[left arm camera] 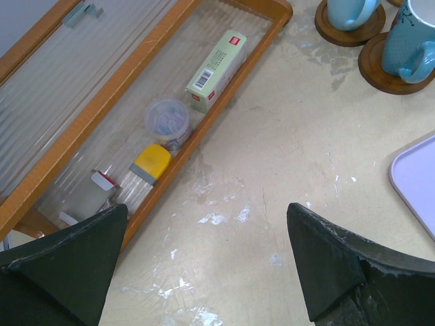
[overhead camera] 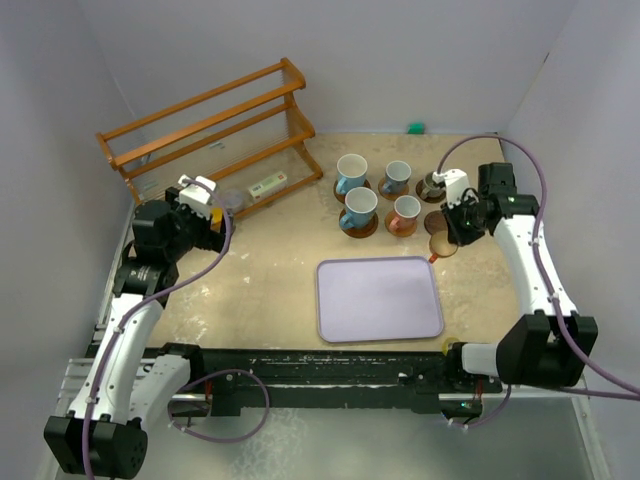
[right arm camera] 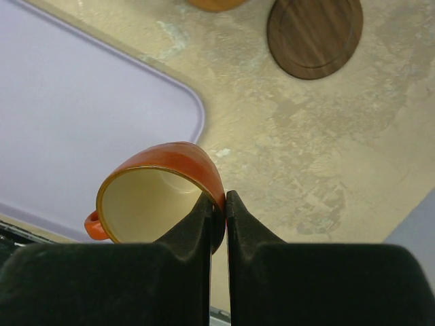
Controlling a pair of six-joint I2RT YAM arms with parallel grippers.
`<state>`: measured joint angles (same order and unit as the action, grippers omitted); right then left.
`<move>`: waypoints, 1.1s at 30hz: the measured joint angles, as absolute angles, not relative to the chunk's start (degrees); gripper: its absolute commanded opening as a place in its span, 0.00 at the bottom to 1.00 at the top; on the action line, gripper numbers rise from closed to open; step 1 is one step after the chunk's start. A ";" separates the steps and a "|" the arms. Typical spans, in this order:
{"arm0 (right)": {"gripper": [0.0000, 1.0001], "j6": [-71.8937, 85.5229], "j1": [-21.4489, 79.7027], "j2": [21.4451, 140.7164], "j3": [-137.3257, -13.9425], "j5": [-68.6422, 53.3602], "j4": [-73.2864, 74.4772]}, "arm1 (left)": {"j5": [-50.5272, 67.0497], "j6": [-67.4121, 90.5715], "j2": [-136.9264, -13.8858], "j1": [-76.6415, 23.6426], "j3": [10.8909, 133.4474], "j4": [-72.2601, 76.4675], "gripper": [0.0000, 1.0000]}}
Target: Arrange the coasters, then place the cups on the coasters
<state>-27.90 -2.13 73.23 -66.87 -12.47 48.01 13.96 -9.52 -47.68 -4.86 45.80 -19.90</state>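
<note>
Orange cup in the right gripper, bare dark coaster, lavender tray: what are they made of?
Cup: likely glazed ceramic, glossy orange outside, cream inside.
Coaster: wood, dark and matte, grain lines visible, raised rim.
Tray: probably plastic, smooth matte lavender, rounded corner; can't confirm.

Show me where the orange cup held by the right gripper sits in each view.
Top external: orange cup right of centre, off the lavender tray's far right corner.
Left wrist: not in it.
Right wrist: lower centre-left, rim pinched by the right gripper.
Shared landmark: the lavender tray, in all three views.
</note>
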 measured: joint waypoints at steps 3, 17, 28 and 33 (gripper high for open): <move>0.00 -28.10 -4.03 77.14 -69.43 -12.14 47.97 | 14.55 -9.41 -47.35 -4.86 45.87 -19.88 0.97; 0.00 -30.44 -7.79 99.85 -86.74 -10.68 47.99 | 14.90 -9.41 -47.31 -4.86 45.87 -20.29 0.97; 0.00 -30.61 -7.84 113.23 -96.90 -10.02 48.56 | 15.09 -9.43 -46.68 -4.86 45.87 -20.32 0.98; 0.00 -30.61 -7.84 116.18 -97.86 -10.04 48.71 | 15.22 -9.43 -46.50 -4.86 45.87 -20.32 0.98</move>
